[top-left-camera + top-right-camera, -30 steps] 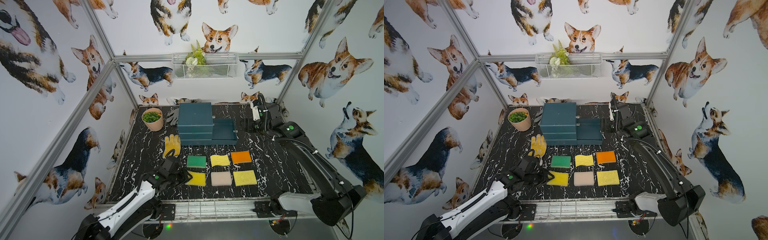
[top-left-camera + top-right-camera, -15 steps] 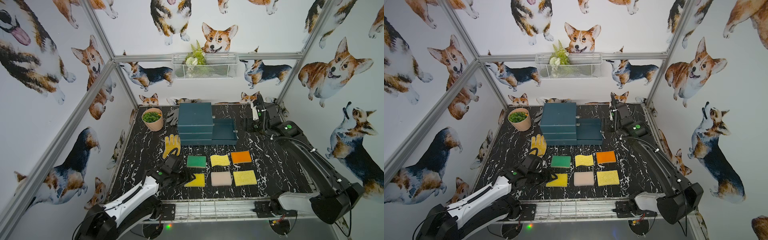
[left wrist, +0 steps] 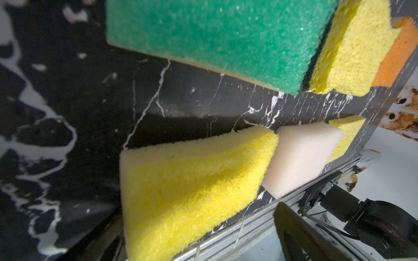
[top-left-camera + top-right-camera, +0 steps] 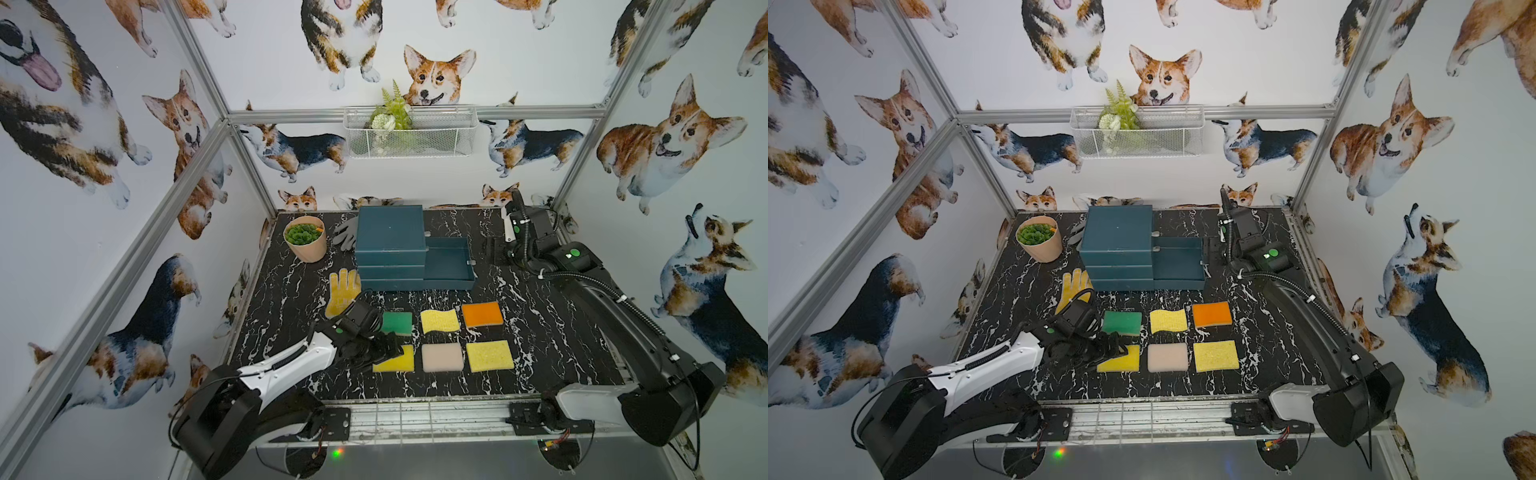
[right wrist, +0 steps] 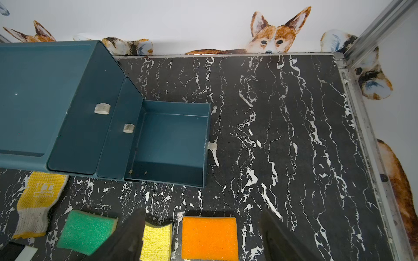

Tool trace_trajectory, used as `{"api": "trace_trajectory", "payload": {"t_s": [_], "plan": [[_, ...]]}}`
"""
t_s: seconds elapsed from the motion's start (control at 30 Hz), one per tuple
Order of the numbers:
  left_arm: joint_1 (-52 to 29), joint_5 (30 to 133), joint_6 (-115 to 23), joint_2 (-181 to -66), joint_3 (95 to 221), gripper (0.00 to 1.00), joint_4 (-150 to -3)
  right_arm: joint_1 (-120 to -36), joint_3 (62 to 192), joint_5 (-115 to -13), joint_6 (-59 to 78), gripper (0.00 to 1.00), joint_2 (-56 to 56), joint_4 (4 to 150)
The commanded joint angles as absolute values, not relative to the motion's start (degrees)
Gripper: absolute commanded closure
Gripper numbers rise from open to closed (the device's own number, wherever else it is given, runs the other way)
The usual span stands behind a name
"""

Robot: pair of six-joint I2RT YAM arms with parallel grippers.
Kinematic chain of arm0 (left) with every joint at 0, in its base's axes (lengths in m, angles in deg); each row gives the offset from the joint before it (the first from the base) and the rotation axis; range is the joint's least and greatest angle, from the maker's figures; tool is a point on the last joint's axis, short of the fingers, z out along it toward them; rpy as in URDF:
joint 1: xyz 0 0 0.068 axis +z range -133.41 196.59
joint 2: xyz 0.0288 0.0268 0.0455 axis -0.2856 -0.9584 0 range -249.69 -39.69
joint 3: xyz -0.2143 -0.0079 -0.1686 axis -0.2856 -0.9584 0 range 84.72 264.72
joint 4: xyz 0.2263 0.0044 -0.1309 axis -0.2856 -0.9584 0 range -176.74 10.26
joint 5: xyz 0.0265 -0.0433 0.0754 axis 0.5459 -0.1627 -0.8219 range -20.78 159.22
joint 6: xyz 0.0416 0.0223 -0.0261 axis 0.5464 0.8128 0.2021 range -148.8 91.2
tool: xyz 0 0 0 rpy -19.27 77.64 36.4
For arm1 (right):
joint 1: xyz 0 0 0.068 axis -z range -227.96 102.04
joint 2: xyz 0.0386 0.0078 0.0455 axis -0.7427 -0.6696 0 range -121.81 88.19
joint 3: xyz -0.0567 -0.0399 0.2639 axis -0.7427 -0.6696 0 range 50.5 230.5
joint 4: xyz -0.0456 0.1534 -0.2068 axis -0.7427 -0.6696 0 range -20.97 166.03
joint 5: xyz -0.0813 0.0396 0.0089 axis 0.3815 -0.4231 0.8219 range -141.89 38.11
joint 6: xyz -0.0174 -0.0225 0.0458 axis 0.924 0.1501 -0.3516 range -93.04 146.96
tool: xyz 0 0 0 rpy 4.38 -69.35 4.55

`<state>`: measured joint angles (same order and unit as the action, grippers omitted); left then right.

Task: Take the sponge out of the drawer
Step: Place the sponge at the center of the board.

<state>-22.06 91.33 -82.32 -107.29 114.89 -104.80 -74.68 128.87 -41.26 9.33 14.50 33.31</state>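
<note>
Left gripper (image 4: 386, 348): hung low at the table's front, fingers spread wide, clamped on nothing; tips over the sponge's left corner.
Sponge (image 3: 192, 187): yellow, coarse open-pored foam, rectangular, slightly bowed; lay on the table outside the drawer, front-left of six.
Front row: beige sponge (image 4: 442, 356), smooth and fine-grained, just beside it; pitted sponge (image 4: 489, 355), yellow, on the right.
Back row: green sponge (image 4: 397, 323) with scratchy fibre top; wavy sponge (image 4: 439, 321), yellow with curved edges; orange sponge (image 4: 482, 314); narrow strips of table between all.
Table (image 4: 540, 332): black marble look, white veins; broad bare stretch along the right.
Glove (image 4: 343, 291): yellow knit, flat, left of the green sponge, by the chest's front-left corner.
Drawer (image 5: 172, 140): blue plastic, thin straight walls, bare floor, pale tab on its front; stood open to the right from the chest's (image 4: 390, 228) lowest level.
Right gripper (image 4: 494, 250): high above the table, apart from the drawer; fingers spread, held nothing.
Pot (image 4: 305, 245): round, tan, at the back left.
</note>
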Motion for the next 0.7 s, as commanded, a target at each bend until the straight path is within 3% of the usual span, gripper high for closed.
{"api": "trace_trajectory", "payload": {"t_s": [0.0,0.47,0.67], "plan": [[-22.08,88.93,-81.75,-107.2,116.49,0.0,-106.85,-74.44,128.73,-40.07,9.98,0.19,14.67,33.5],[-22.28,83.26,-80.44,-110.58,122.48,0.0,-117.52,-73.19,129.69,-40.03,11.29,0.19,12.88,34.02],[-22.38,78.85,-77.53,-106.48,126.58,0.0,-121.45,-72.85,130.53,-39.72,12.02,0.19,12.08,33.86]]}}
